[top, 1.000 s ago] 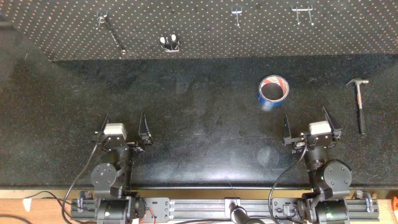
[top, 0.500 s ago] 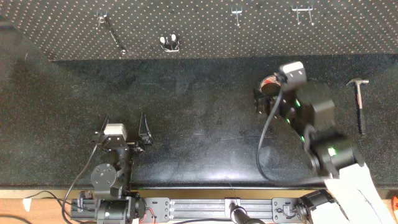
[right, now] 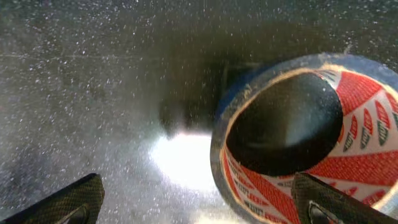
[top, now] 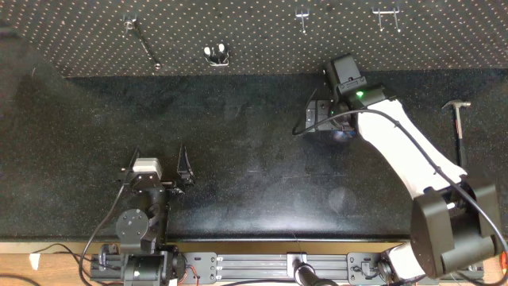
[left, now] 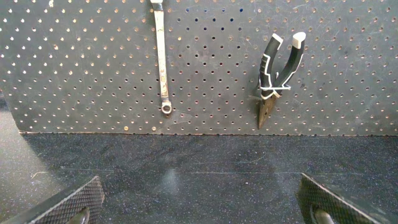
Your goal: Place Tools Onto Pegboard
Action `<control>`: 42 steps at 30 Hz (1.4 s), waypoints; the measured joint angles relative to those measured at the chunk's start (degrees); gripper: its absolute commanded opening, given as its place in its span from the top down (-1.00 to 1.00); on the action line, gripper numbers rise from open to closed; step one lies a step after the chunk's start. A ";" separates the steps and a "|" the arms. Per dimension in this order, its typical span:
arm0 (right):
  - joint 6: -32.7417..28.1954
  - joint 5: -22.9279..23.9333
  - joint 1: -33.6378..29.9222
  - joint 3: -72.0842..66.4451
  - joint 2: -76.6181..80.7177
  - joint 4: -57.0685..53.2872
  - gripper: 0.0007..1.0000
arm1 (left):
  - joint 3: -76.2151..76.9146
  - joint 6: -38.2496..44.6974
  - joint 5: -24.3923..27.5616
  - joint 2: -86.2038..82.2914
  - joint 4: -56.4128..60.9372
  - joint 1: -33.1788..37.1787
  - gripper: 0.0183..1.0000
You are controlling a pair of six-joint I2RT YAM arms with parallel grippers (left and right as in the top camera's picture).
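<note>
The right wrist view shows the tape roll (right: 283, 134) up close. It is blue on the outside and red and white on the inside, with a dark hole in the middle. It sits on the black desk (right: 93, 74). The right hand (right: 199, 208) is just above it, fingers wide apart and not closed on the roll.

From the top, the right hand (top: 329, 119) is stretched far up the desk (top: 238, 143) and covers most of the roll. A hammer (top: 458, 131) lies at 3 o'clock from that hand, well apart. Two bare hooks (top: 302, 16) stick out of the pegboard (top: 254, 32) at 12 o'clock. The left hand (top: 159, 159) is near its base, fingers apart, holding nothing.

The left wrist view shows what hangs on the pegboard (left: 74, 68). A long silver wrench (left: 161, 56) hangs straight down. Pliers (left: 277, 68) with black and white handles hang beside it, tip down.
</note>
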 measured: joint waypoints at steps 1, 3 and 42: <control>0.00 -0.09 0.00 0.02 0.92 0.33 -0.78 | 0.00 0.00 0.00 0.00 0.00 0.00 -0.99; 0.26 -0.09 0.00 0.02 2.32 1.22 -0.43 | 0.00 0.00 0.00 0.00 0.00 0.00 -0.99; -12.90 20.11 14.14 1.03 -1.29 53.42 0.71 | 0.00 0.00 0.02 0.00 0.00 0.00 -1.00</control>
